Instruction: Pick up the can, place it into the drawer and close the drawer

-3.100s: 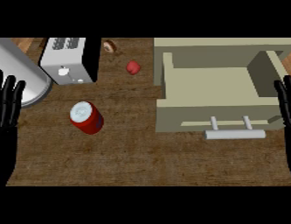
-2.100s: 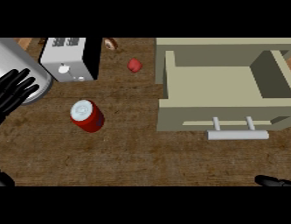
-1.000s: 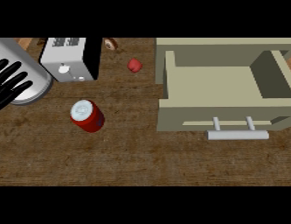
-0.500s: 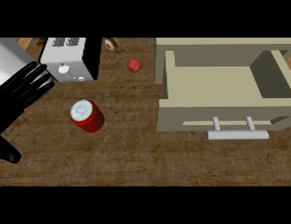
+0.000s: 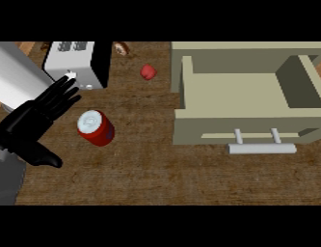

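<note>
A red can [image 5: 96,128] with a pale lid stands upright on the brown counter, left of centre. My left hand [image 5: 33,121] hovers just to the can's left, fingers straight and pointing up-right, thumb spread toward the lower right; it does not touch the can. The beige drawer [image 5: 249,96] is pulled out at the right, with nothing inside it, and its grey bar handle [image 5: 261,147] faces me. My right hand does not show in this view.
A white toaster [image 5: 77,62] stands at the back left beside a large silver appliance [image 5: 3,72]. A small red object [image 5: 149,72] lies on the counter behind the can, and a brown item [image 5: 122,48] sits at the back edge.
My left hand has swung in from the left edge toward the can, with more forearm now in view. The right hand left the picture earlier. Can and drawer have not moved.
</note>
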Tool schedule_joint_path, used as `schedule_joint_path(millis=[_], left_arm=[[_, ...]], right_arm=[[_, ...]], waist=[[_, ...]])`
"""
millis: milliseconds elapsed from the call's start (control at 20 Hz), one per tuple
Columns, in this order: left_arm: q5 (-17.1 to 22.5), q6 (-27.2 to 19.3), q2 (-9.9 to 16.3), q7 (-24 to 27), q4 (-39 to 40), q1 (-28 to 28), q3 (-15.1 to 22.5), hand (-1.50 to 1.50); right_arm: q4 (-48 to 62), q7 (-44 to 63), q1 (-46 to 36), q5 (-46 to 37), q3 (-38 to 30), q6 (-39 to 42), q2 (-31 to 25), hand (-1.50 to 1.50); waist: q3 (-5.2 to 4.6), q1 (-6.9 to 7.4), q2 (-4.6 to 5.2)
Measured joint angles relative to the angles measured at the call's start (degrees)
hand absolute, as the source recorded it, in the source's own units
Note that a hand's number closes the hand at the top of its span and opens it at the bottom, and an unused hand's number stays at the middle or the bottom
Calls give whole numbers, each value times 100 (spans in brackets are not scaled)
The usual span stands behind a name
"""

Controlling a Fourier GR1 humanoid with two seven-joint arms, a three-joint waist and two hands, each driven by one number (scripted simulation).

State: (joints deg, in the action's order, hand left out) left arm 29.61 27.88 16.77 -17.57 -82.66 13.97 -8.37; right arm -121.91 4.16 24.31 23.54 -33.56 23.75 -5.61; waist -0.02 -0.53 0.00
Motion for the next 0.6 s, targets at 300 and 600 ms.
schedule_joint_path(millis=[300,600], left_arm=[[-634,-27,-203,619,691,106,61,-150],[-1295,-86,-293,1582,1706,344,9,-150]], right_arm=[[-151,174,-7,41,-97,120,130,-150],[-225,369,-44,228,-298,233,112,-150]], waist=[[0,4,1],[-1,-8,5]])
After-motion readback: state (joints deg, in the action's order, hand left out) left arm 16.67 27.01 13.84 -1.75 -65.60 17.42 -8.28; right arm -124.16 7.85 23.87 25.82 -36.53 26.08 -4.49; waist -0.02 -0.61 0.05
